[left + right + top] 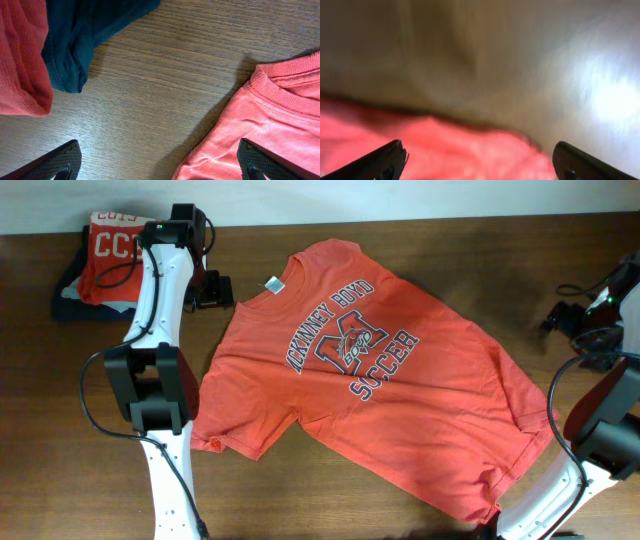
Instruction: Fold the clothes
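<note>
**A:** What are the tools doing?

**B:** The left gripper (160, 167) has its black fingers (55, 162) spread wide with nothing between them. It hangs over bare wood just beside the shirt's neck. The right gripper (480, 167) is also spread and empty. Its wrist view is blurred, with red cloth showing below the fingers.

**A:** And the garment?

**B:** An orange-red cotton T-shirt (370, 380) with navy soccer lettering lies face up, spread diagonally across the dark wooden table (480, 240). Its ribbed neckband (285, 90) points toward the left gripper, and the hem lies near the right arm's base. A folded pile of red and navy garments (95, 265) sits at the corner beyond the left gripper.

**A:** How will it handle?

**B:** I'd expect it to be light and limp, likely to drag and wrinkle rather than move as a sheet. I'd pinch edges, not flat cloth. The left takes the shoulder beside the neckband and the right takes the nearest hem corner. Lift both together so the fold falls straight.
</note>
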`<state>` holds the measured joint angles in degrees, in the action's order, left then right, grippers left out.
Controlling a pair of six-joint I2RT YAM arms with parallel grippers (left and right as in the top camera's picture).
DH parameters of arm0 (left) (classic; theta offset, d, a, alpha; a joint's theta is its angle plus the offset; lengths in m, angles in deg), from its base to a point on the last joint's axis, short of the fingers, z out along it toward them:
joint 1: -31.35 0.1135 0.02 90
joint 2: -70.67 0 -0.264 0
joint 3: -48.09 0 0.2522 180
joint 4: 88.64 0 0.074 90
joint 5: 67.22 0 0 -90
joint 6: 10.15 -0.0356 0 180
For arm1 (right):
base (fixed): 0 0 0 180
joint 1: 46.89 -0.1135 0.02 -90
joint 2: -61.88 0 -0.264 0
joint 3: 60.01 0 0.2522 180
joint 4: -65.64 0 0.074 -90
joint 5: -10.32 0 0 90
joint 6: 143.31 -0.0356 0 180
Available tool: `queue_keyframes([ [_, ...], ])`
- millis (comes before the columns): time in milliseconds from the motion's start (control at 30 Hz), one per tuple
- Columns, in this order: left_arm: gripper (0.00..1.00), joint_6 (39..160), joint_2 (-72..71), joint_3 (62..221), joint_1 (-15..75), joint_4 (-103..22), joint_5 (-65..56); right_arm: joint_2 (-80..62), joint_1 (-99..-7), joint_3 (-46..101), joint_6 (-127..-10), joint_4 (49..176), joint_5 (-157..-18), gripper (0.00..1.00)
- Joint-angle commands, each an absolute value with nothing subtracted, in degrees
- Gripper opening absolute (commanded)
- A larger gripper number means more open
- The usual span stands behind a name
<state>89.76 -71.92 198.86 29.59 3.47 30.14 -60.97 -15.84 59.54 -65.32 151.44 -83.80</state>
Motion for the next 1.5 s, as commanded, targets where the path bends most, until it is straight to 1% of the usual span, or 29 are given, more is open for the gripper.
queue_keyframes([
  [0, 0.99, 89.65, -71.79, 199.73, 29.59, 3.34, 30.14, -60.29, -15.23, 59.39, -66.35, 154.78, -84.65, 0.99],
  [133, 0.99, 89.65, -71.79, 199.73, 29.59, 3.34, 30.12, -60.29, -12.72, 59.17, -69.94, 156.94, -85.33, 0.98],
  [233, 0.99, 89.65, -71.79, 199.73, 29.59, 3.34, 30.14, -60.29, -10.23, 59.15, -69.89, 158.12, -85.44, 0.88],
  [333, 0.99, 89.67, -71.79, 199.73, 29.59, 3.34, 30.14, -60.29, -8.02, 58.69, -69.87, 158.69, -85.44, 0.69],
  [367, 0.99, 89.65, -71.79, 199.73, 29.59, 3.34, 30.14, -60.29, -7.36, 57.95, -69.87, 158.67, -85.42, 0.68],
  [667, 0.99, 89.67, -71.79, 199.73, 29.59, 3.36, 30.14, -60.29, -4.19, 46.69, -70.33, 153.49, -85.55, 0.67],
  [900, 0.99, 89.65, -71.79, 199.73, 29.59, 3.34, 30.14, -60.29, -5.64, 41.05, -70.31, 149.73, -85.02, 0.68],
  [1133, 0.99, 89.65, -71.79, 199.73, 29.59, 3.34, 30.14, -60.29, -5.77, 39.02, -70.24, 145.01, -85.48, 0.66],
  [1200, 0.99, 89.65, -71.79, 199.73, 29.59, 3.34, 30.14, -60.29, -6.01, 39.02, -70.09, 144.73, -85.50, 0.63],
  [1233, 0.99, 89.65, -71.79, 199.73, 29.59, 3.34, 30.14, -60.29, -6.18, 39.02, -70.11, 144.70, -85.55, 0.61],
  [1367, 0.99, 89.65, -71.79, 199.73, 29.59, 3.36, 30.14, -60.29, -7.43, 39.02, -70.11, 144.48, -85.66, 0.30],
  [1467, 0.99, 89.65, -71.79, 199.73, 29.62, 3.34, 30.14, -60.29, -8.13, 39.02, -70.11, 144.33, -85.57, 0.19],
])
